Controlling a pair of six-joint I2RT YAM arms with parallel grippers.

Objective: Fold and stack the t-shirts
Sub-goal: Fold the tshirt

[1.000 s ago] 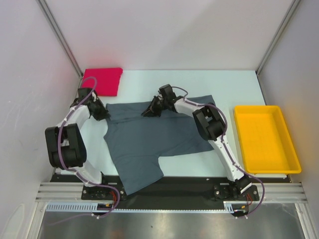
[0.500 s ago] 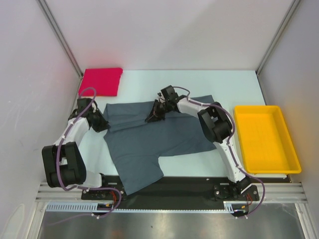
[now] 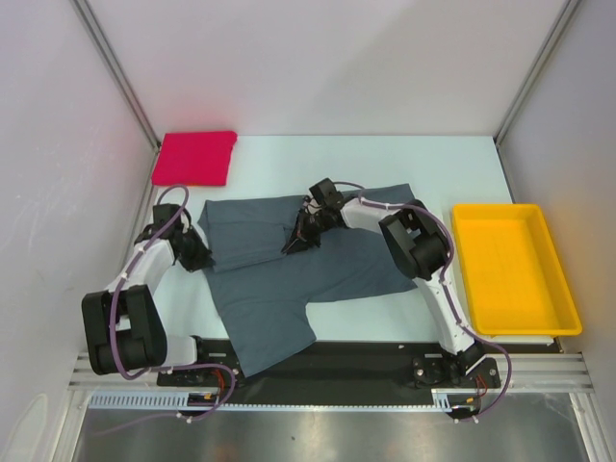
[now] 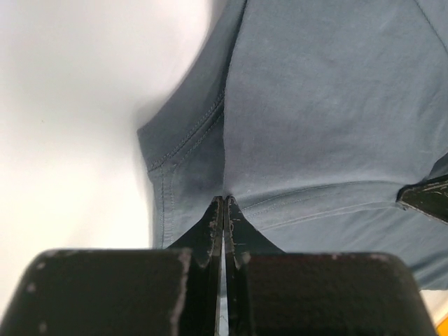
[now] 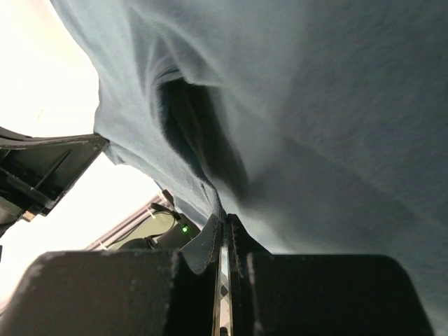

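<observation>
Moved: left gripper (image 3: pixel 195 253) and right gripper (image 3: pixel 299 237) have pulled nearward, dragging the far edge of the slate-grey t-shirt (image 3: pixel 289 279) over its own body.
Left jaws: clamped on the stitched hem at the shirt's left side.
Right jaws: pinched shut on a cloth fold mid-shirt.
Pinkish-red t-shirt (image 3: pixel 197 157): folded, at the far left corner of the table (image 3: pixel 433 164).
Meaning: first fold probably under way; stacking not begun.

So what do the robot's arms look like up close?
The left arm and right arm are white links with chunky black joints. A thin purple cable loops along each. The left gripper and right gripper have flat black fingers, scratched pale at the edges.
</observation>
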